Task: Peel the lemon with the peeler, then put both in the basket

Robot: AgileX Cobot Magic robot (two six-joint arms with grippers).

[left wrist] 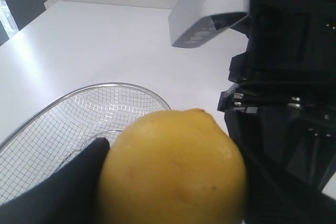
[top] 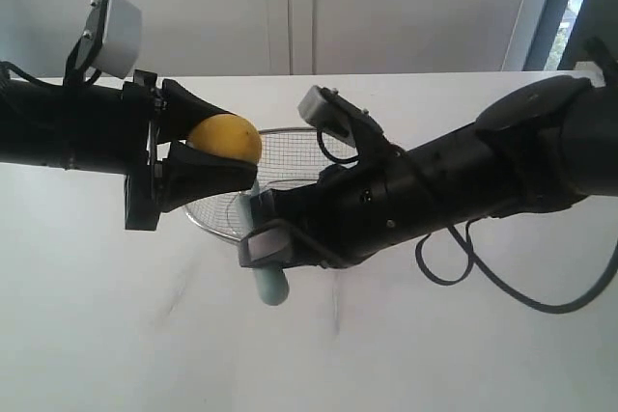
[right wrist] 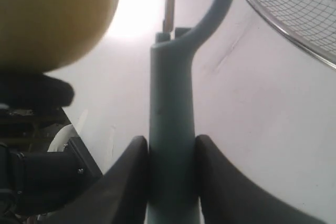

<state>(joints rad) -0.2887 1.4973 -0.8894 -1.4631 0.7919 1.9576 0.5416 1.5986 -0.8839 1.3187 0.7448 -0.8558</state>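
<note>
My left gripper (top: 217, 150) is shut on the yellow lemon (top: 226, 138), holding it in the air over the near left rim of the wire basket (top: 290, 132). In the left wrist view the lemon (left wrist: 173, 169) fills the space between the black fingers (left wrist: 68, 184), with the basket (left wrist: 79, 114) below. My right gripper (top: 267, 238) is shut on the blue-grey peeler (top: 270, 284), just right of and below the lemon. In the right wrist view the peeler handle (right wrist: 172, 103) is pinched between the pads (right wrist: 131, 171), and its head reaches up beside the lemon (right wrist: 52, 14). No sticker shows.
The white table (top: 116, 315) spreads around the basket (right wrist: 294, 9). The right arm's grey camera housing (left wrist: 210, 9) and black wrist sit close beside the lemon. A black cable (top: 502, 287) loops under the right arm.
</note>
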